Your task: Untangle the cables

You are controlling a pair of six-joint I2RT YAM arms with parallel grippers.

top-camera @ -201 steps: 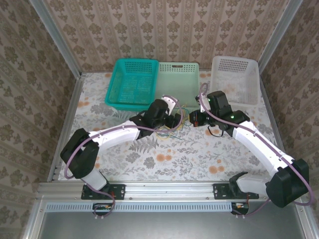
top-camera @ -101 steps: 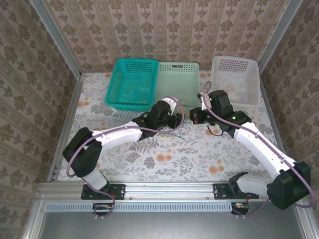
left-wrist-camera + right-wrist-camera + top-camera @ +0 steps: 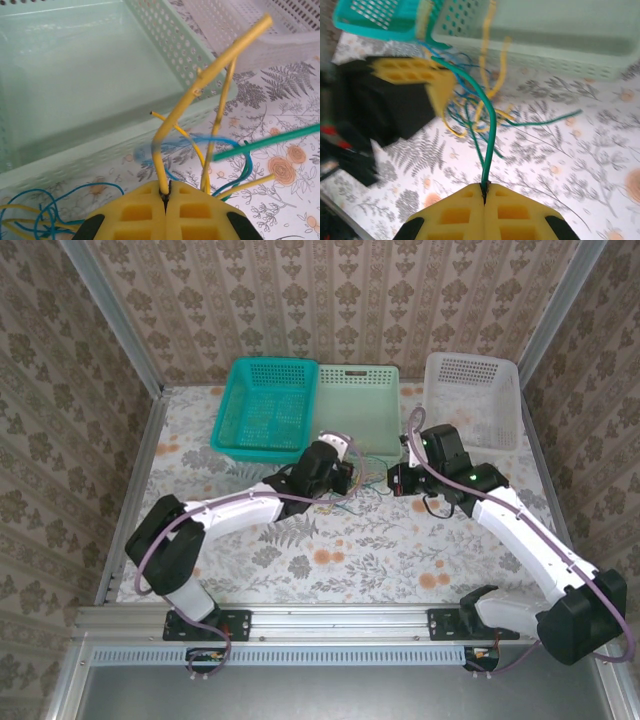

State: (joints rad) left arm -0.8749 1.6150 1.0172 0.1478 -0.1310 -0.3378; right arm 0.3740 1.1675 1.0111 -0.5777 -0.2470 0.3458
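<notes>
Left pincer point(image 3: 167, 194): jaws closed flat against each other, with a yellow cable point(image 3: 192, 92) clamped in the seam; this cable rises from the tips, curves toward the white basket point(image 3: 295, 42) and ends free in the air; a second yellow strand stands just beside it. Right pincer point(image 3: 484, 189): jaws likewise pressed together, gripping a green cable point(image 3: 490, 150); this cable arcs up from the tips and over toward the left pincer. Cables point(image 3: 352, 498): a loose tangle of yellow, blue and green strands on the table point(image 3: 400, 560), toward the far edge at about mid-width, just in front of the mint basket point(image 3: 360, 410) and between the two pincers; a blue cable point(image 3: 220, 139) loops low across the yellow strands beyond the left pincer's tips; more blue and yellow loops lie on the table close to the mint basket's near wall. Baskets: three in a row along the far edge; teal basket point(image 3: 262, 405) toward the far-left corner, touching the mint basket; white basket toward the far-right corner, apart from the mint basket. Arms: both reach inward from the near edge; the pincers are near each other but apart.
</notes>
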